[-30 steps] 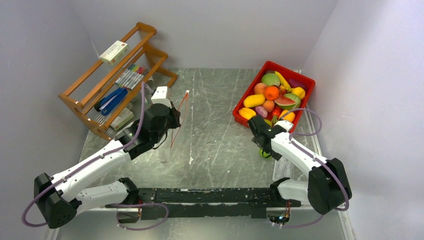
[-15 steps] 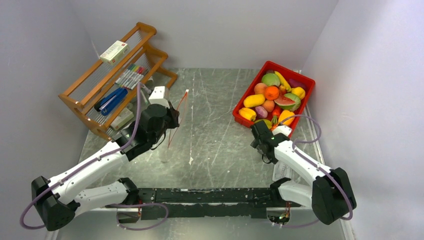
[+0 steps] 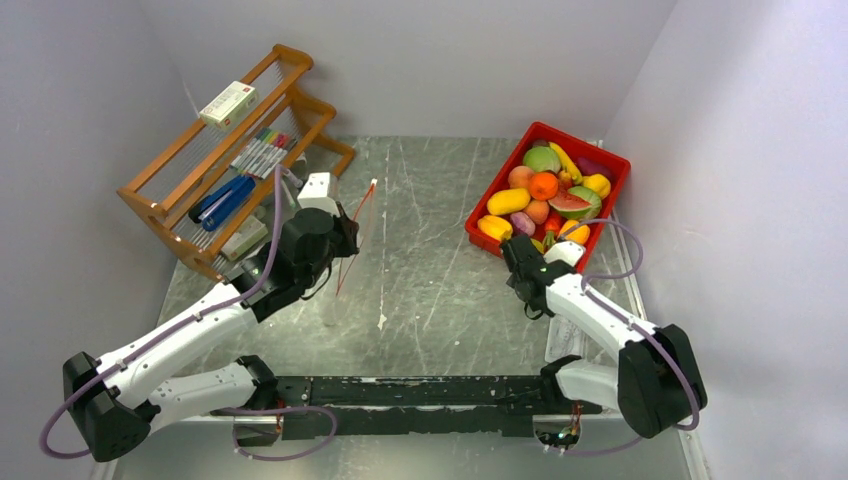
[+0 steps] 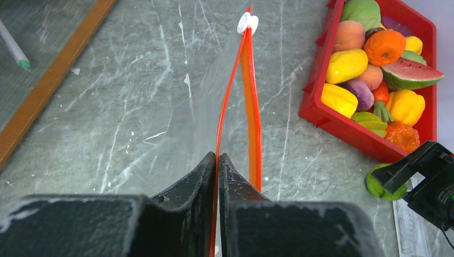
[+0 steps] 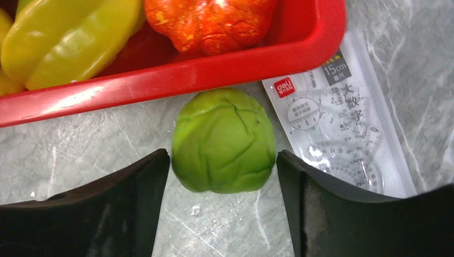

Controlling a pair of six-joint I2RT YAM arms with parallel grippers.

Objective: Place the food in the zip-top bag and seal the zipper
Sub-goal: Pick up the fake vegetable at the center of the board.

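Note:
My left gripper (image 4: 218, 156) is shut on one side of the zipper (image 4: 250, 96), the orange-red strip of the clear zip-top bag (image 4: 201, 101). The bag's mouth stands slightly open, and its white slider (image 4: 248, 22) is at the far end. In the top view this gripper (image 3: 345, 240) holds the bag above the table's left half. My right gripper (image 5: 223, 160) is open, with a finger on each side of a green cabbage-like toy (image 5: 223, 140) that lies on the table against the red tray (image 5: 160, 85). More food (image 3: 545, 190) fills the tray.
A clear ruler pack (image 5: 332, 123) lies right of the green toy, against the tray. A wooden rack (image 3: 230, 150) with pens and boxes stands at the back left. Grey walls close in the table on three sides.
My right gripper has shifted toward the tray and now covers the green toy, which showed beside it in the top view before. My left arm has stayed almost still with the bag.

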